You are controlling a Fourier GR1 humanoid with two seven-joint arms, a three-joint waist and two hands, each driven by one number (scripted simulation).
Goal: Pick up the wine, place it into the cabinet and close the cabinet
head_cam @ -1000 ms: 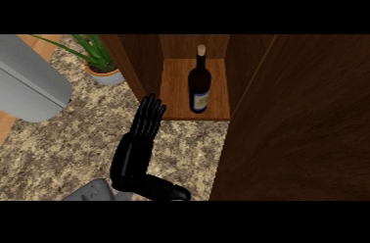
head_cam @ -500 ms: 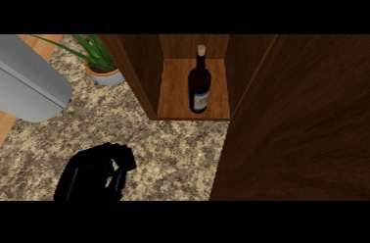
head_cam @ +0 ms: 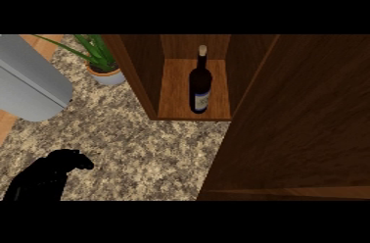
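wine [head_cam: 200, 87] upright inside open cabinet [head_cam: 289, 139]

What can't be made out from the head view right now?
- Right hand: not in the head view at all.
- Left hand: a dark shape low at the left; finger pose unreadable, forearm cut by the lower edge.
- Wine bottle label: too small to read.
- Cabinet door: cut by the right edge, covering the counter beneath.
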